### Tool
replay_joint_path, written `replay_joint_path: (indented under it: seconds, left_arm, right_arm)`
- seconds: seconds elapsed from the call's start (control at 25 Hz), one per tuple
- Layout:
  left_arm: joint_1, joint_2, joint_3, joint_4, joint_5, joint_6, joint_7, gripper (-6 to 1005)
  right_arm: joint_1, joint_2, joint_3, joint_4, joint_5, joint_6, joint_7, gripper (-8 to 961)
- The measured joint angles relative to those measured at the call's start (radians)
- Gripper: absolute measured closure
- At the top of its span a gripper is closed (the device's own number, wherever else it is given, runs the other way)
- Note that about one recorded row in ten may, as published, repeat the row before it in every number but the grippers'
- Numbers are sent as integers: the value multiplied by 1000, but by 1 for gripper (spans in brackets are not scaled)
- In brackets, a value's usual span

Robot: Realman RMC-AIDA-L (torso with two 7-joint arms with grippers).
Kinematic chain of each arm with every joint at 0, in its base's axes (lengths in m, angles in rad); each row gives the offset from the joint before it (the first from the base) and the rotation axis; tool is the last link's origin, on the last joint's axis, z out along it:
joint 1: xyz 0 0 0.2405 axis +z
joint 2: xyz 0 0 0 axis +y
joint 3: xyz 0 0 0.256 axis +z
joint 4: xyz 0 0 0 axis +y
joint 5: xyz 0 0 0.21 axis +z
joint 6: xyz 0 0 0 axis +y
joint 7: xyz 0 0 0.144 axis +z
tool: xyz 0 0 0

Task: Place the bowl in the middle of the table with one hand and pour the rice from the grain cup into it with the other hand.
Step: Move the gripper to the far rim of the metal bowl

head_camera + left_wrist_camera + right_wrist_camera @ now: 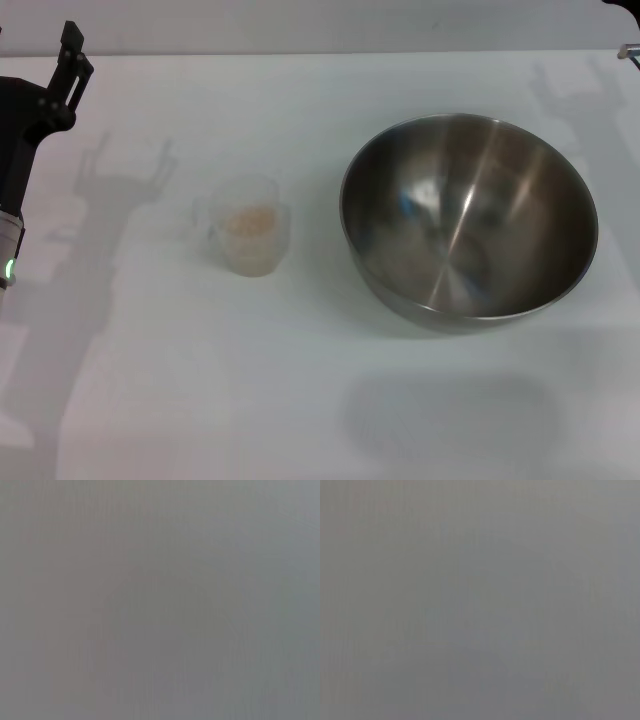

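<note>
The bowl [470, 215], a large shiny steel one, stands upright and empty on the right half of the white table [200, 400]. Left of it stands the grain cup [251, 238], small and clear, its little handle turned left, with a low layer of pale rice [250, 222] inside. My left gripper [72, 55] is raised at the far left edge, well apart from the cup, holding nothing. Of my right arm only a sliver [628, 50] shows at the top right edge. Both wrist views show flat grey and none of the objects.
The table's far edge [320, 53] runs along the top of the head view. Soft shadows of the arms lie on the tabletop at left and upper right.
</note>
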Motion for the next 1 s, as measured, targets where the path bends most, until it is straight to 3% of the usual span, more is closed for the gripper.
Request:
replay_joint_path:
  seconds: [0.52, 0.76, 0.92, 0.96, 1.0]
  left_arm:
    - [-8, 0, 1, 5, 0, -5, 0, 174]
    - [-8, 0, 1, 9, 0, -7, 0, 176]
    - [-8, 0, 1, 10, 0, -8, 0, 178]
    - [-8, 1, 1, 10, 0, -8, 0, 178]
    - [-8, 1, 1, 10, 0, -8, 0, 179]
  right_arm:
    - [-5, 0, 0, 2, 0, -12, 0, 152]
    - [-6, 0, -1, -10, 0, -10, -93, 156]
    - [-20, -2, -2, -81, -10, 93, -101, 159]
    - [-31, -4, -2, -130, -18, 156, -95, 159]
    - [-70, -7, 2, -264, -41, 326, -88, 160]
